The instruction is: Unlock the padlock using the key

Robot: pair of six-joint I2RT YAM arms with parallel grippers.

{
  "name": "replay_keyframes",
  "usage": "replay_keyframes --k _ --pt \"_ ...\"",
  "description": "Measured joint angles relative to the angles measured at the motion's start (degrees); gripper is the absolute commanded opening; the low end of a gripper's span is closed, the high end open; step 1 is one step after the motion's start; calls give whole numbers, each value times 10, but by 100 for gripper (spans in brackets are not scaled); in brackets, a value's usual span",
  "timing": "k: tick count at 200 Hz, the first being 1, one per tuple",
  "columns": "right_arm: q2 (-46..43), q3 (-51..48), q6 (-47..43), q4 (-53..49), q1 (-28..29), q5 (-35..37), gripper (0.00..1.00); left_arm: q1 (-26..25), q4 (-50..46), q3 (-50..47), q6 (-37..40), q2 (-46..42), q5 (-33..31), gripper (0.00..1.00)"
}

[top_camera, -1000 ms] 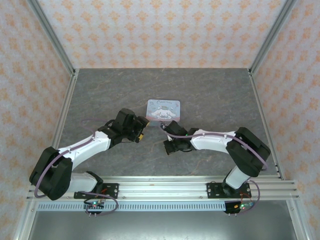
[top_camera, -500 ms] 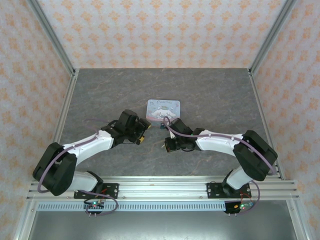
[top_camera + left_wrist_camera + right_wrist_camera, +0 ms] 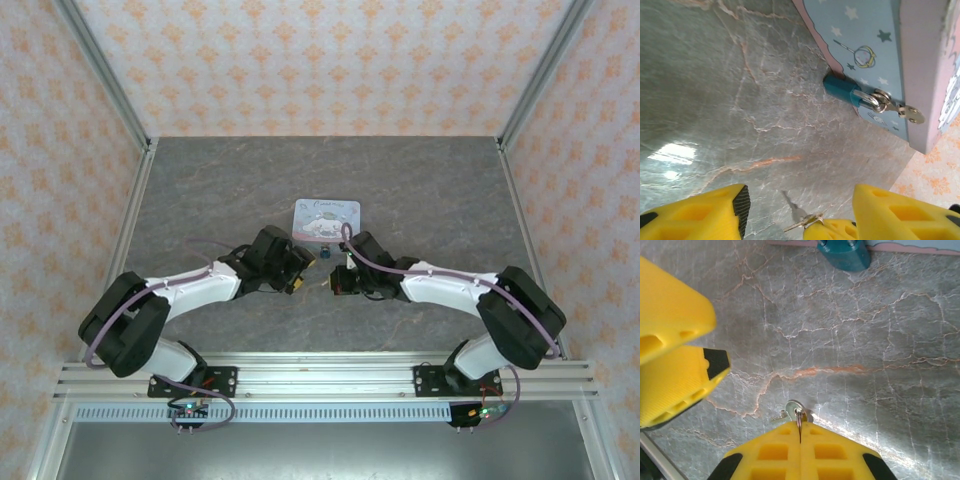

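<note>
Padlock (image 3: pixel 842 90) looks tiny, hard and light, so I think it will slide on the smooth table (image 3: pixel 715 75) if I bump it. It lies on the table right against the blue tin (image 3: pixel 860 45), hooked through the tin's clasp (image 3: pixel 902 111). I would pinch its blue body by the flat sides. The key (image 3: pixel 788 406) is thin, stiff and slippery, best held by its head. My left arm reaches in low, its pincer (image 3: pixel 801 200) partly open and empty, near the padlock. My right arm comes in from the other side, its pincer (image 3: pixel 800 429) squeezed tight on the key.
</note>
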Motion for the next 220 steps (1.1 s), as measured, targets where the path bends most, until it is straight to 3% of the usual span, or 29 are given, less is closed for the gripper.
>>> replay_keyframes --k 95,172,196,220 --pt "-11 -37 107 94 -20 -31 0 -18 30 1 -14 24 0 54" --pt "-150 -58 92 -10 -20 -35 0 -18 29 3 -13 25 -2 55" --pt "-123 -63 86 -27 -20 -32 0 -18 29 3 -13 25 -2 55" --pt "-35 -62 75 -25 -16 -31 0 -18 29 3 -13 25 -2 55"
